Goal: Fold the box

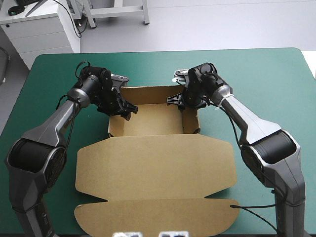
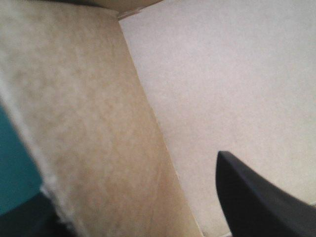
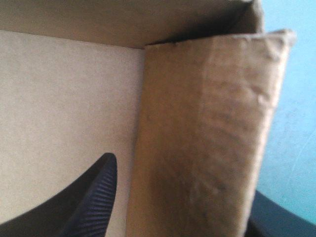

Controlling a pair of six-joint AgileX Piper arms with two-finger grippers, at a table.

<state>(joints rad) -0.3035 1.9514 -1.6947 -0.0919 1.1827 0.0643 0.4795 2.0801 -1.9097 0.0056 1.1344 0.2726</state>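
Working on the box (image 1: 158, 148), sitting mid-table (image 1: 276, 74) with its long axis running left to right: an open tray (image 1: 153, 121) on the far side, the lid (image 1: 158, 173) spreading flat toward the near edge. Reaching in with both arms about equally near, one at each short side of the tray.

Straddling the left wall (image 2: 94, 138) with the left gripper (image 1: 127, 109), black fingers standing apart, the inner finger (image 2: 261, 197) hanging over the tray floor and the outer one sitting outside above the teal-green (not clamping, judging by the gap showing beside the board). Mirroring that with the right gripper (image 1: 177, 102) astride the right wall (image 3: 197, 148), fingers likewise spread, its inner finger (image 3: 89, 207) sitting just beside the board without pressing.

Probably needing to close square across each wall next, or to press it down along its own length.

Dealing with plain brown board: matte, slightly fuzzy at the cut edges, doubled over at the walls, faintly creased on the right one, seemingly stiff enough for standing upright.
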